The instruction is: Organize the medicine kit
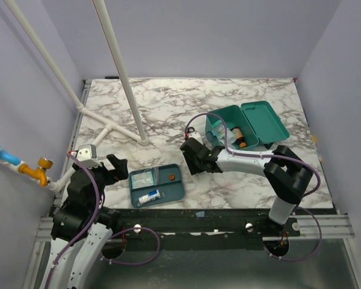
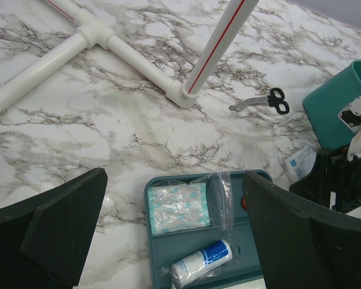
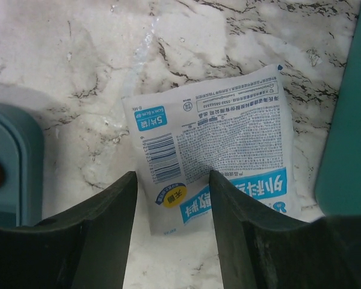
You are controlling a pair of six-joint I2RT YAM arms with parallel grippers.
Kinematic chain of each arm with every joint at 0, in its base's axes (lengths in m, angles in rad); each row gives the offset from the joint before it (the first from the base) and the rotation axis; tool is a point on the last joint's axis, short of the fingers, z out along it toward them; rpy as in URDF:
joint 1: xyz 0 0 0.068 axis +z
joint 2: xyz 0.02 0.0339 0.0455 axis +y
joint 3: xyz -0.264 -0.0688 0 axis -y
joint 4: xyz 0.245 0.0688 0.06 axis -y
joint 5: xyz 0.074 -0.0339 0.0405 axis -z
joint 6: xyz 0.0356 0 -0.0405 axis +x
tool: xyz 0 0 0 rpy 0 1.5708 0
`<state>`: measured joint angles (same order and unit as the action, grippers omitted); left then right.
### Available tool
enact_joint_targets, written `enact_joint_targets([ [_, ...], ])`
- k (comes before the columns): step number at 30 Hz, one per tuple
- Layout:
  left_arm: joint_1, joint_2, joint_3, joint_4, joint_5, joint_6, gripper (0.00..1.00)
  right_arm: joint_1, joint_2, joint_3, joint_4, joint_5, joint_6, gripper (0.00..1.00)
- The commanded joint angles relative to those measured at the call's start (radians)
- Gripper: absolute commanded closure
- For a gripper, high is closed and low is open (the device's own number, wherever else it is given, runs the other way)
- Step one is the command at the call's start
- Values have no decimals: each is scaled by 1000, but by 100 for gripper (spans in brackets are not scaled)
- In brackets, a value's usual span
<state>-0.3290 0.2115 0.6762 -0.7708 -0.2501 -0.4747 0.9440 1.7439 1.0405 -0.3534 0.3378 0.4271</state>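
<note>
Teal-green deep plastic medicine kit (image 1: 225, 111) at far right of marble table (image 1: 138, 102), lid open, amber bottle (image 1: 239, 137) inside. Shallow teal divided tray (image 1: 174, 191) holding gauze packet (image 2: 179, 206) and wrapped white roll (image 2: 198, 262). Left gripper (image 2: 174, 177) gaping wide above tray; right gripper (image 3: 171, 180) fingers apart, straddling flat white printed sachet (image 3: 228, 138)

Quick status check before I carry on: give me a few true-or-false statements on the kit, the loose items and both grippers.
1. The kit is open. True.
2. The left gripper holds the roll. False: it is open and empty; the roll lies in the tray.
3. The packet lies flat on the table. True.
4. The scissors are in the kit. False: they lie on the table.
5. The right gripper is shut. False: its jaws stand apart, astride the packet's corner.
</note>
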Motion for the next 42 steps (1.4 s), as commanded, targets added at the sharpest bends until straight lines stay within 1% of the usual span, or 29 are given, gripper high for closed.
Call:
enact_joint_targets([
  [1, 1, 4, -7, 15, 22, 11, 1, 9, 51, 7, 32, 47, 20, 48],
  [4, 1, 5, -7, 15, 22, 12, 1, 9, 65, -1, 39, 47, 20, 54],
  [6, 1, 6, -7, 15, 22, 12, 1, 9, 69, -6, 41, 44, 19, 62],
  [9, 1, 6, -8, 15, 23, 12, 2, 9, 61, -18, 46, 44, 16, 80],
  [13, 1, 6, -9, 16, 23, 13, 2, 9, 48, -23, 46, 43, 8, 99],
  [19, 1, 7, -9, 16, 21, 13, 1, 13, -39, 0, 28, -5, -4, 99],
  [24, 1, 8, -9, 15, 21, 13, 1, 17, -161, 40, -28, -49, -14, 99],
  [27, 1, 8, -9, 16, 22, 13, 2, 16, -243, 51, -44, -114, -33, 99],
  [30, 2, 8, -9, 16, 23, 13, 1, 16, -309, 66, -68, -138, -47, 99],
  [35, 2, 4, -9, 16, 23, 13, 1, 15, -374, 134, -156, -67, -74, 99],
  [38, 2, 2, -8, 15, 23, 13, 1, 9, -396, 158, -182, 38, -111, 99],
  [40, 1, 1, -8, 14, 21, 13, 1, -21, -405, 173, -195, 80, -128, 99],
  [42, 1, -1, -9, 15, 21, 13, 2, -73, -409, 184, -198, 84, -144, 99],
])
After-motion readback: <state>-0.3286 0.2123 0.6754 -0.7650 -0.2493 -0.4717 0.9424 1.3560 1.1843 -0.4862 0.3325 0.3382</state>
